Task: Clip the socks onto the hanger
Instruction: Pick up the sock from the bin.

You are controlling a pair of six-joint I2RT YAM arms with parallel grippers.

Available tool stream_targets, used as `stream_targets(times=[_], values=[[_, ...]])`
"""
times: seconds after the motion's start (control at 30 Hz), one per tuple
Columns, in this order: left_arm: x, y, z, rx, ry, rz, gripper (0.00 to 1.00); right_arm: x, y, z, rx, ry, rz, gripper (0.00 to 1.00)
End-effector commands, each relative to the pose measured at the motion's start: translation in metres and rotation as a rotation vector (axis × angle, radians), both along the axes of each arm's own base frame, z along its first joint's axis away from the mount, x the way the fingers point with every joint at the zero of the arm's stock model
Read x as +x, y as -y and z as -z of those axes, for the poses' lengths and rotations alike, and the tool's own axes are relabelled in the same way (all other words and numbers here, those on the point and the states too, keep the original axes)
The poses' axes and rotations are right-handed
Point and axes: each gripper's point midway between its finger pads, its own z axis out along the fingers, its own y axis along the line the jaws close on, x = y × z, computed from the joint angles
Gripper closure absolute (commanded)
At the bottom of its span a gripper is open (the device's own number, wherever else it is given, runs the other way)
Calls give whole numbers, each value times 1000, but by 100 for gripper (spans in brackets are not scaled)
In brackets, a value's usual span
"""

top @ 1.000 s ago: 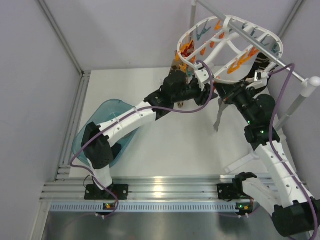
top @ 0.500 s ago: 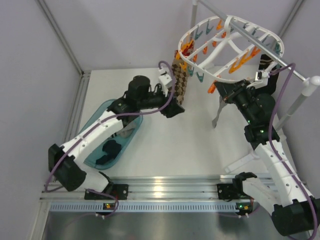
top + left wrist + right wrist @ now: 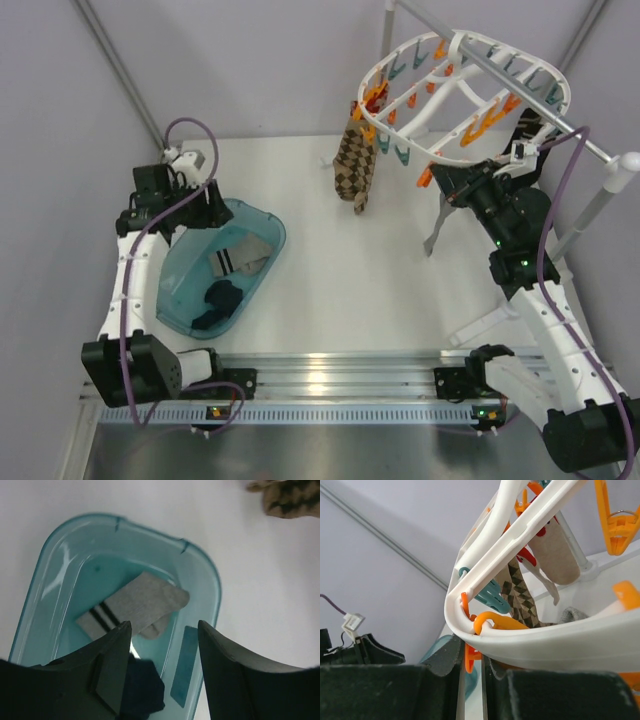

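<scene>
The white hanger (image 3: 462,88) hangs at the back right with orange and teal pegs. A brown zigzag sock (image 3: 357,166) dangles from its left rim, also seen in the right wrist view (image 3: 521,599) beside a beige sock (image 3: 555,550). My right gripper (image 3: 437,186) (image 3: 472,652) is shut on an orange peg (image 3: 470,656) under the hanger rim (image 3: 545,640). My left gripper (image 3: 203,203) (image 3: 164,627) hovers open over the teal tub (image 3: 200,560), with nothing between its fingers. In the tub lie a grey sock with black stripes (image 3: 140,605) (image 3: 240,258) and a dark navy sock (image 3: 144,690) (image 3: 216,298).
The teal tub (image 3: 262,222) sits at the left of the white table. A metal rod and stand (image 3: 598,190) carry the hanger at the right. An aluminium rail (image 3: 330,378) runs along the near edge. Grey walls close the back and left.
My left arm has drawn back from the hanger to above the tub, opening and leaving the zigzag sock hanging. The right arm has stayed put.
</scene>
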Motion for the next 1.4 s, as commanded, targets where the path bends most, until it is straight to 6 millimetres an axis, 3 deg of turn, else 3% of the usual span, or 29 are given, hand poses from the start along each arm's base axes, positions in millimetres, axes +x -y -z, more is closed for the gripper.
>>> stream_targets(times=[0.0,0.03,0.07,0.17,0.3,0.5,0.9,1.2,1.37], values=[[-22,-34,37,-7,-238,-254,41,-6,5,-27,-9,65,11,100],[-24,-49,46,-14,-283,-426,43,-6,5,-26,-12,64,11,100],[-31,-54,61,-15,-325,-492,43,-5,5,-25,-11,63,14,100],[-33,-76,81,7,-342,-689,46,-5,5,-24,-12,58,12,100],[-36,-76,109,-52,-467,-824,56,-3,5,-20,-20,52,15,100],[-41,-72,154,-101,-598,-928,58,-4,6,-20,-33,56,20,100],[-1,-68,167,-132,-543,-1019,54,-2,8,-14,-44,47,24,100],[-3,-78,205,-71,-619,-1099,49,-2,10,-12,-54,43,34,100],[0,-84,219,-10,-643,-1101,52,-2,10,-9,-61,38,36,100]])
